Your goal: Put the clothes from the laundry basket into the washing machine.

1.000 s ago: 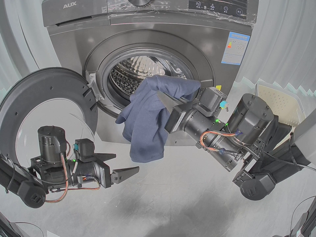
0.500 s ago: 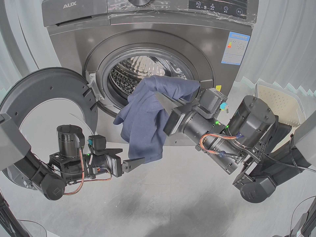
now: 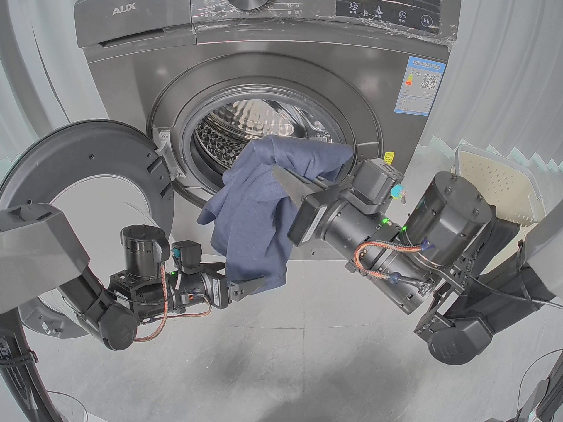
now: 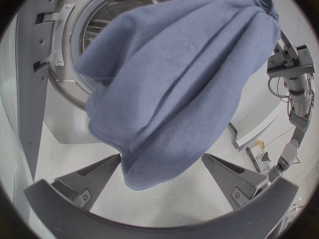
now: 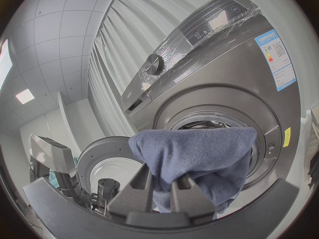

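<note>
Loading: your right tool [image 5: 162, 180] grips the navy garment [image 3: 258, 206] at 5 o'clock of the drum [image 3: 258, 124]; left tool [image 4: 159, 170] wide at its hem; next, probably close it there.

Obstruction: dark blue cloth garment [image 3: 258, 206] drapes over lower right of grey washing machine's round drum opening [image 3: 246, 121]; upper left part free.

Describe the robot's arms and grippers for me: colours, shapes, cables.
The left arm and right arm are dark grey to black, built from round motor housings and blocky joints. An orange braided cable loops beside each wrist, near small green lights. The left gripper and right gripper each have two dark grey, wedge-shaped fingers.
</note>
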Robot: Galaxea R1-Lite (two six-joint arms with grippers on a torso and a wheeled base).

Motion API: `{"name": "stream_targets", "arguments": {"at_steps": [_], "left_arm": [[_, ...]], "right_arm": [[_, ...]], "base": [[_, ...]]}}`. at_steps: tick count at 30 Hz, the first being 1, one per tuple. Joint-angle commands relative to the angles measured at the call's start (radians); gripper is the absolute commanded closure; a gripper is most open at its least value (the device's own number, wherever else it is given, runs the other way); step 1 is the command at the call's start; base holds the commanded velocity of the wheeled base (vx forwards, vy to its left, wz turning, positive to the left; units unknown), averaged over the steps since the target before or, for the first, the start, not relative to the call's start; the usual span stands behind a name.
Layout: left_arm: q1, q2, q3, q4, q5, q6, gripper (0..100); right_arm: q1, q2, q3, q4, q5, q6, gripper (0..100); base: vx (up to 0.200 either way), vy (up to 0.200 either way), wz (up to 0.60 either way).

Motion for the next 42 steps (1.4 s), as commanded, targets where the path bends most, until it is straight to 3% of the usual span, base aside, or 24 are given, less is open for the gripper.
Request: {"name": "stream_targets", "arguments": {"at_steps": [1, 13, 14, 24, 30, 37, 41, 42], "left_arm": [[-0.006, 0.031, -0.014, -0.002, 0.001, 0.000, 0], [-0.021, 0.058, 0.001, -0.062, 0.003, 0.000, 0], [-0.021, 0.060, 0.001, -0.064, 0.003, 0.000, 100], [-0.079, 0.068, 0.086, -0.211, 0.003, -0.001, 100], [-0.142, -0.017, 0.305, -0.467, 0.039, 0.004, 100], [-0.179, -0.216, 0.359, -0.466, 0.044, -0.009, 100], [-0.176, -0.242, 0.359, -0.467, 0.045, -0.033, 100], [-0.171, -0.265, 0.351, -0.466, 0.044, -0.055, 100]], "right_arm": [[0.001, -0.006, 0.002, 0.000, 0.000, 0.000, 100], [0.002, -0.006, 0.002, -0.002, 0.000, -0.001, 100], [0.001, -0.006, 0.002, -0.002, 0.000, -0.001, 100], [-0.004, -0.005, 0.007, 0.000, 0.000, -0.003, 100], [-0.016, 0.006, 0.031, 0.003, 0.000, -0.006, 100], [-0.015, 0.041, 0.065, 0.003, 0.000, -0.006, 100], [-0.012, 0.046, 0.102, 0.003, 0.001, -0.015, 100], [-0.012, 0.050, 0.119, 0.006, 0.003, -0.017, 100]], "base": [[0.000, 0.000, 0.00], [0.000, 0.000, 0.00], [0.000, 0.000, 0.00], [0.000, 0.000, 0.00], [0.000, 0.000, 0.00], [0.000, 0.000, 0.00], [0.000, 0.000, 0.00], [0.000, 0.000, 0.00]]}}
